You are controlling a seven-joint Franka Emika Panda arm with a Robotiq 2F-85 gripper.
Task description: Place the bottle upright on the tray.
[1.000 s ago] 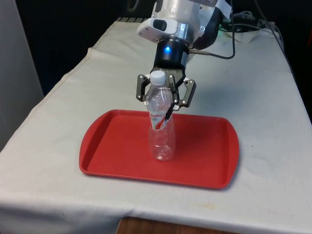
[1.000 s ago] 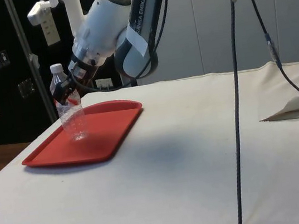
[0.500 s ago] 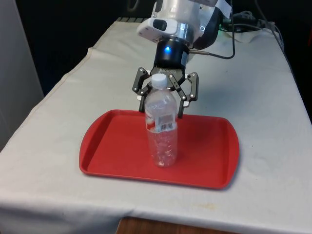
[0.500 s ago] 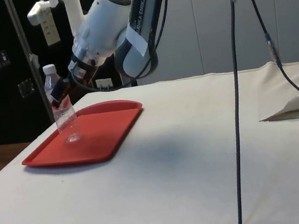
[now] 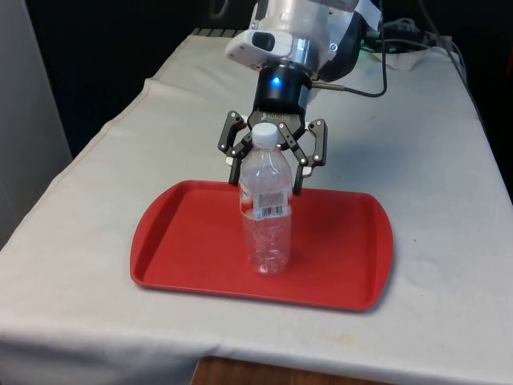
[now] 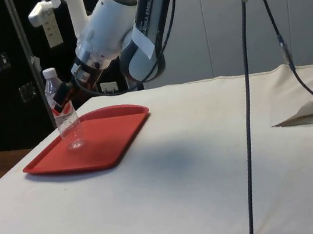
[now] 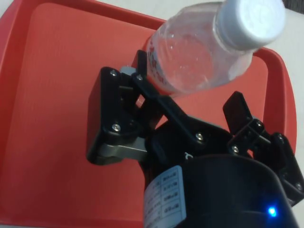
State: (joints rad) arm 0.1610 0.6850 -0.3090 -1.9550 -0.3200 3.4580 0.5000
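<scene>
A clear plastic water bottle with a white cap stands upright on its base near the middle of a flat red plastic tray on the white-clothed table. The black two-finger gripper hangs just behind the bottle's neck with its fingers spread wide apart, gripping nothing. From the side, the bottle stands on the tray with the gripper at label height beside it.

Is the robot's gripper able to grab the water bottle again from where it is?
Probably yes: the gripper is open right behind the water bottle standing on the red tray, with nothing between them.
</scene>
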